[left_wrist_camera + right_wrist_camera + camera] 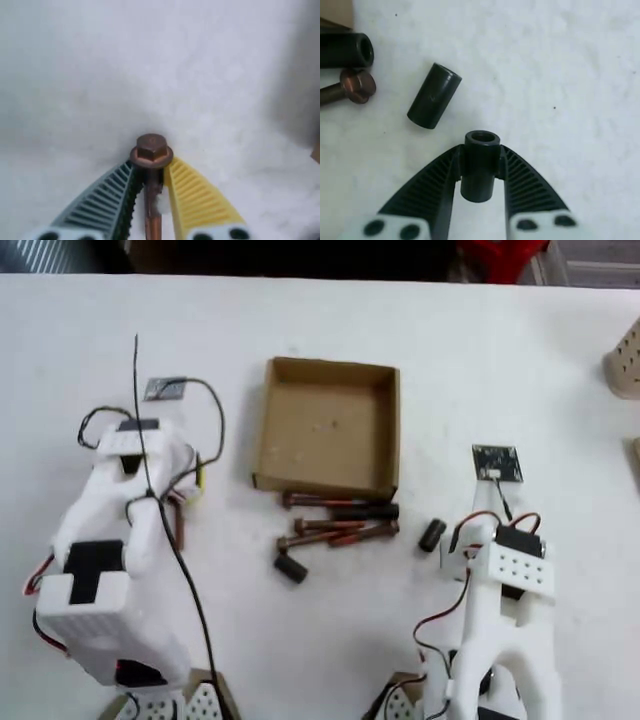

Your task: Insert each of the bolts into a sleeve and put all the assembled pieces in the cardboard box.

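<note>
Both arms were white plastic; the left arm [110, 540] carried black cables, the right arm [500, 620] red-and-black wires. The left gripper [150, 167] had ribbed grey and yellow fingers, the right gripper [480, 150] black ones

Copper bolt [151, 150] between the left jaws

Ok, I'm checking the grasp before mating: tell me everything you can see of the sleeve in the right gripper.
The sleeve is a short, matte black tube with an open bore at its far end. The right gripper holds it lengthwise between two black ribbed fingers, which press on its sides; its open end pokes past their tips, over the white table.
</note>
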Tool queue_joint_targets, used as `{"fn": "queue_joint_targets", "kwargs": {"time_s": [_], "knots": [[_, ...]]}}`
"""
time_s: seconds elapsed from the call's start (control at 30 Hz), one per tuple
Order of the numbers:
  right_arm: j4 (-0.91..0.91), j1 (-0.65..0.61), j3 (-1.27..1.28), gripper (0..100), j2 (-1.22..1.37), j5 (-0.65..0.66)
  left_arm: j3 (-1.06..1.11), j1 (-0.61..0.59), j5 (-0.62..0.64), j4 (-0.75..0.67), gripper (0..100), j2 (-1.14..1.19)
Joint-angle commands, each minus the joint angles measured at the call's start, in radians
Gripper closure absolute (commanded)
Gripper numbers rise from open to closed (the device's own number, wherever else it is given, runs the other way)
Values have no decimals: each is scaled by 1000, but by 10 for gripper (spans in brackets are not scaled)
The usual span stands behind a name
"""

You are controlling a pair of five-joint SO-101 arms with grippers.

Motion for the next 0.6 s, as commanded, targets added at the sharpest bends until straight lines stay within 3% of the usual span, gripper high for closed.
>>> {"fn": "queue_joint_targets", "kwargs": {"time_s": [0.0,0.17,0.57], "knots": [[1,-13,-5,981,-22,11,-17,21,-23,6,980,4],[1,-27,-6,981,-27,11,-17,13,-23,0,980,-15],[45,-236,-40,981,-28,0,166,-8,-29,-158,980,-183]]}}
